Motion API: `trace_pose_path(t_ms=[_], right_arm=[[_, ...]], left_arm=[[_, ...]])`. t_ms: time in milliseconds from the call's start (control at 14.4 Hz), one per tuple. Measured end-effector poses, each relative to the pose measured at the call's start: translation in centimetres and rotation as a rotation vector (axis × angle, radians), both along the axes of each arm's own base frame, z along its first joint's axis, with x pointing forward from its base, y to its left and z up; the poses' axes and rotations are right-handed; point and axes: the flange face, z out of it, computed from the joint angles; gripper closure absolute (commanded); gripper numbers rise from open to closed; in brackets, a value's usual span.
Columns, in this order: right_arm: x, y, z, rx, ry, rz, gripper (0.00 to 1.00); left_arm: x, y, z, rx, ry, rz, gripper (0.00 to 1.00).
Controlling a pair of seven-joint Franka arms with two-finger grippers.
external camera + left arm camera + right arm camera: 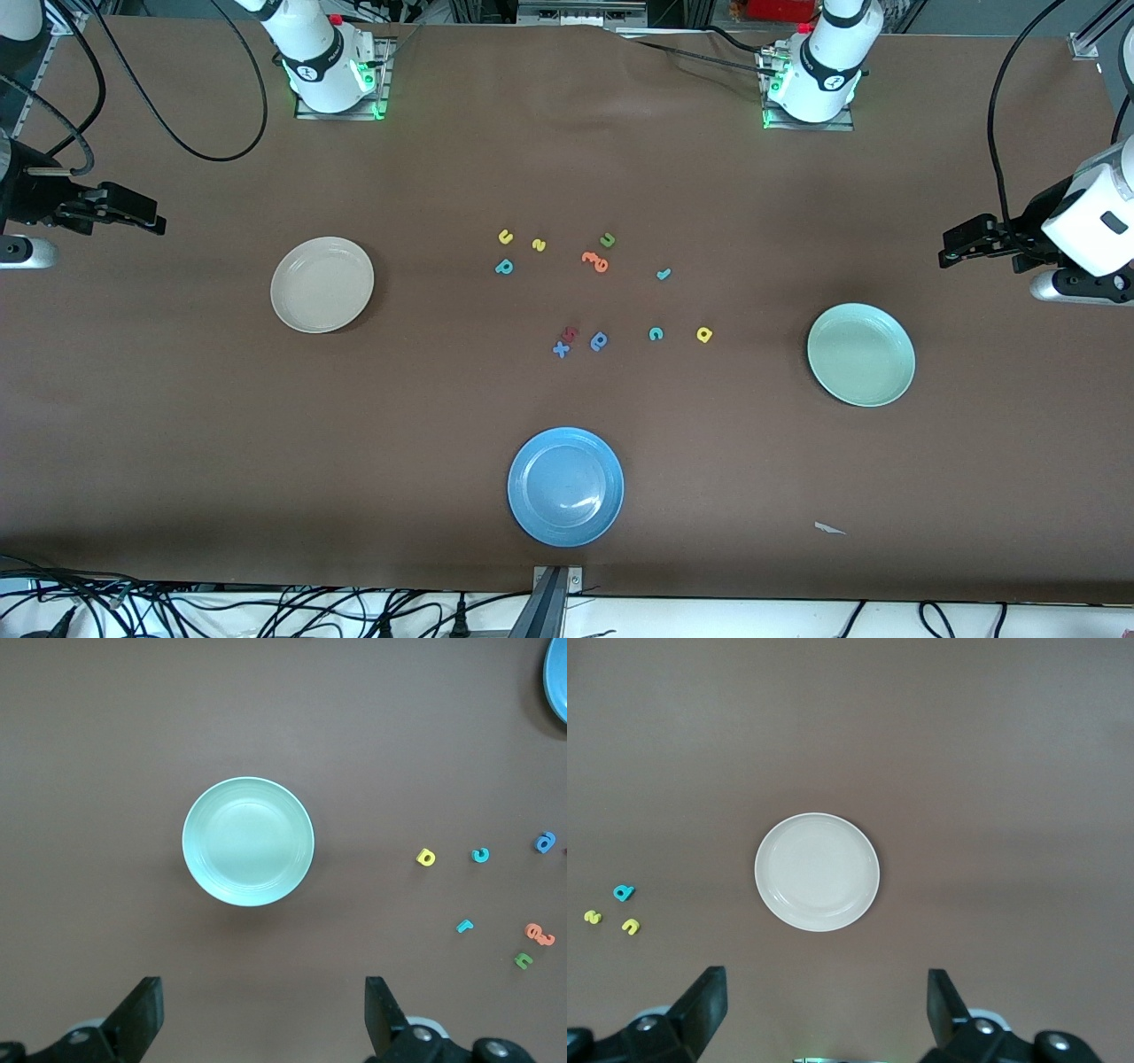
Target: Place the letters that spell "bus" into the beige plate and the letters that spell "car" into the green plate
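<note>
Here both arms wait raised, left gripper (952, 248) and right gripper (151, 220) open.

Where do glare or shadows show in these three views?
Front view: a bright glint on the blue plate, green lights glowing at both arm bases, soft shadows beside the plates. Left wrist view: even light on the green plate, sharp. Right wrist view: a soft shadow rings the beige plate; no glare.

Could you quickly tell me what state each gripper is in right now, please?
Left gripper: open, empty, up above the table by the green plate.
Right gripper: open, empty, up by the beige plate.
</note>
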Motion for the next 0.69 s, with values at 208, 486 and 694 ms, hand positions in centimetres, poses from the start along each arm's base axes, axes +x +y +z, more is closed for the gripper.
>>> trace_pose_path(t_ms=[208,486,694], right_arm=[[0.00,0.00,0.00,0.000,0.000,0.000,0.00],[0.00,-0.14,-0.02,0.000,0.000,-0.002,0.00],[-0.01,-0.82,-0.21,-0.001,0.004,-0.014,0.00]], left_arm=[[0.00,0.00,0.00,0.000,0.000,0.000,0.00],[-0.03,0.00,-0.02,0.000,0.003,0.000,0.00],[-0.01,-0.10,-0.16,0.000,0.007,-0.002,0.00]])
